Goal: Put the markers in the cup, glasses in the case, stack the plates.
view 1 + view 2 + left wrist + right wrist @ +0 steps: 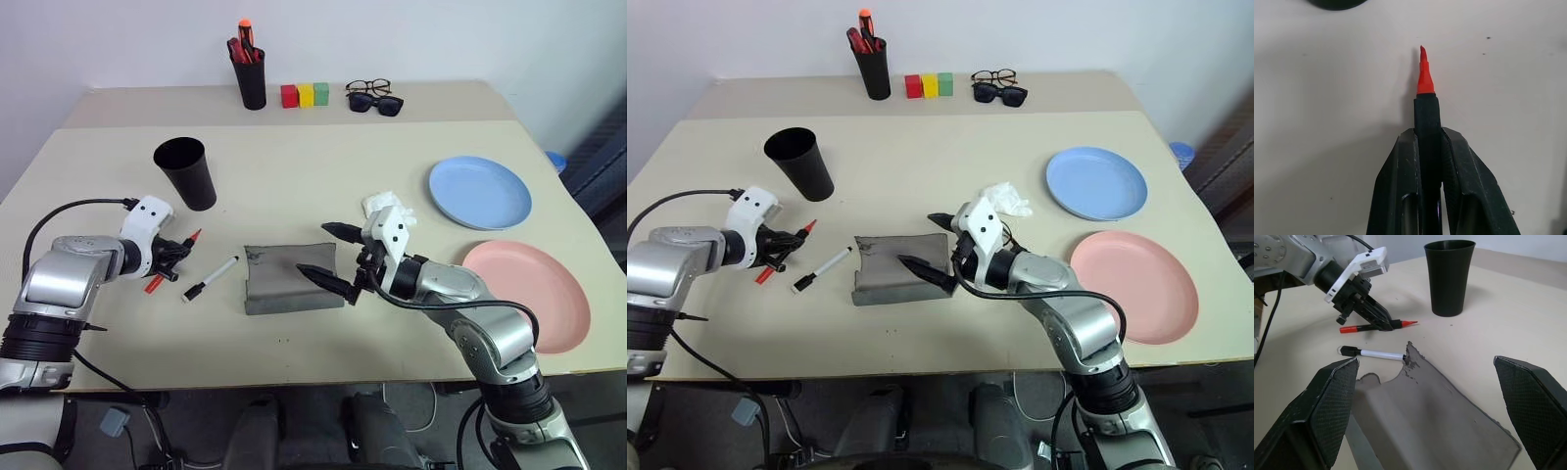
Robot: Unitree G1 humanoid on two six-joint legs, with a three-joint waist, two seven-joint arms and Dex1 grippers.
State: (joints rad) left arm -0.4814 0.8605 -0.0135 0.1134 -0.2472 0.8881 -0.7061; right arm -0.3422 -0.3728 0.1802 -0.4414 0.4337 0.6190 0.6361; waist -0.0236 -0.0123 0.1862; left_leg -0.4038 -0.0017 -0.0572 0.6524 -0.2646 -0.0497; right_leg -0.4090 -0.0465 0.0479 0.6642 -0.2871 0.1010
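Left wrist view: my left gripper (1427,147) had its jaws pinched on the slim black-bodied, red-tipped marker (1426,105).
I judged it needed a straight lift, then a tip-down drop into the tapered matte black cup (186,173), whose inside I could not see. My right gripper (328,257) hung spread above the flat grey case (284,279); the white-bodied marker (210,278) lay on the table beside it.

cup (186,171) behind markers (209,278), case (291,278) right of them
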